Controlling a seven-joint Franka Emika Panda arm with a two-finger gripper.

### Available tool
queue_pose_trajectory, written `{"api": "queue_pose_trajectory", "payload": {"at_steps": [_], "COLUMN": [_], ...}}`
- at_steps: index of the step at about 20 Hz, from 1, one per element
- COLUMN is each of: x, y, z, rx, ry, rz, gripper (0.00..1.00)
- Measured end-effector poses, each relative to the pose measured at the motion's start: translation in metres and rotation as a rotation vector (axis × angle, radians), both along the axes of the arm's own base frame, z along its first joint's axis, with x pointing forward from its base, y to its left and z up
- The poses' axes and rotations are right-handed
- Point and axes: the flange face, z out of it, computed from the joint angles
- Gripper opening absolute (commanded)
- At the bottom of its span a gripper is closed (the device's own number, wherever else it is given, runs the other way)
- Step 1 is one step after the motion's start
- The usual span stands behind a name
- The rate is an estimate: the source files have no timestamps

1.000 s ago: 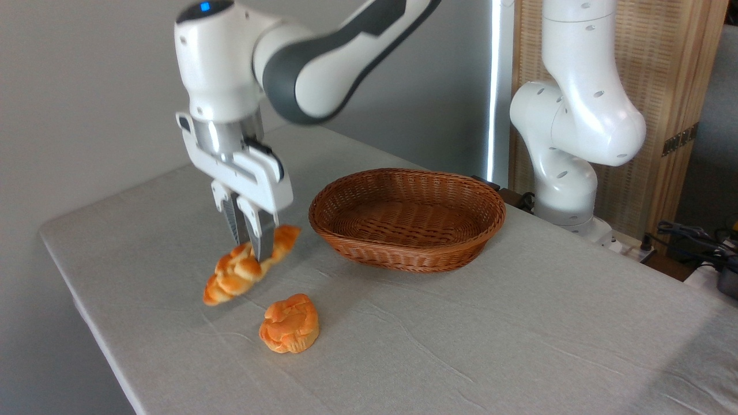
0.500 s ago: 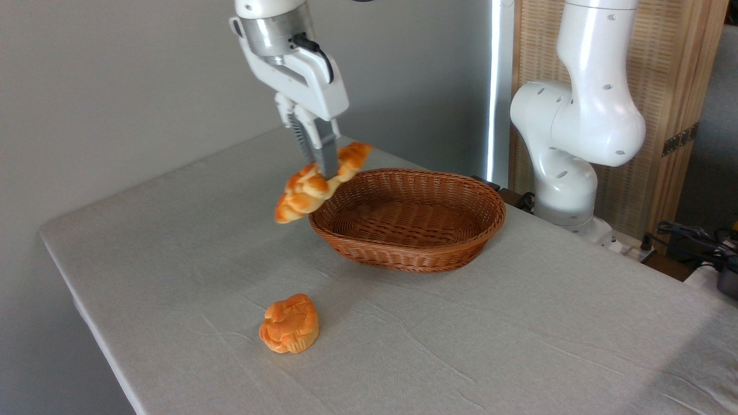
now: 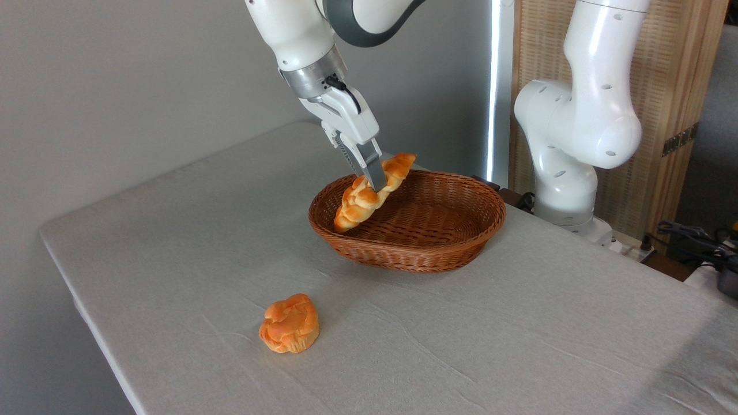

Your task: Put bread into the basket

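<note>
**Q:** What is around you?

**A:** A table under a pale grey cloth, creased in long wrinkles, takes up most of the view. Behind it is a plain grey wall, with a bright vertical strip of light and a slatted wooden panel on the right. My white base column stands at the table's far right edge, and some dark cables lie past it at the right border.

**Q:** And the containers?

**A:** There is one: an oval brown wicker basket with a thick rolled rim, sitting toward the back of the cloth. Its woven floor is bare on the right side.

**Q:** Where is the bread?

**A:** The braided golden loaf hangs tilted over the basket's left half, one tapered end low near the inside of the left wall and the other raised above the far rim. I cannot tell whether the low end touches the weave.

**Q:** Your claw?

**A:** My gripper reaches down at a slant from the upper left, its fingers clamped across the loaf's middle.

**Q:** Anything else on the cloth?

**A:** A short round orange bun sits near the front edge, well apart from the basket.
</note>
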Motion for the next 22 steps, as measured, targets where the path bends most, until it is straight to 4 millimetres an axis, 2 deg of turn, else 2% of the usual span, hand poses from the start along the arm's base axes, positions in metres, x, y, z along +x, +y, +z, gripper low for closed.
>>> {"api": "queue_pose_trajectory", "payload": {"at_steps": [5,11,15,20,22], "x": [0.01,0.012,0.017,0.041,0.053], "y": [-0.003,-0.004,-0.002,0.023,0.039], "z": [0.005,0.007,0.017,0.067,0.092], "rx": [-0.028,-0.035,-0.046,-0.087,-0.103], "ry": [-0.078,-0.098,-0.126,-0.24,-0.298], "rz": [0.007,0.009,0.018,0.075,0.108], "gripper": [1.0,1.0,1.0,1.0,1.0]}}
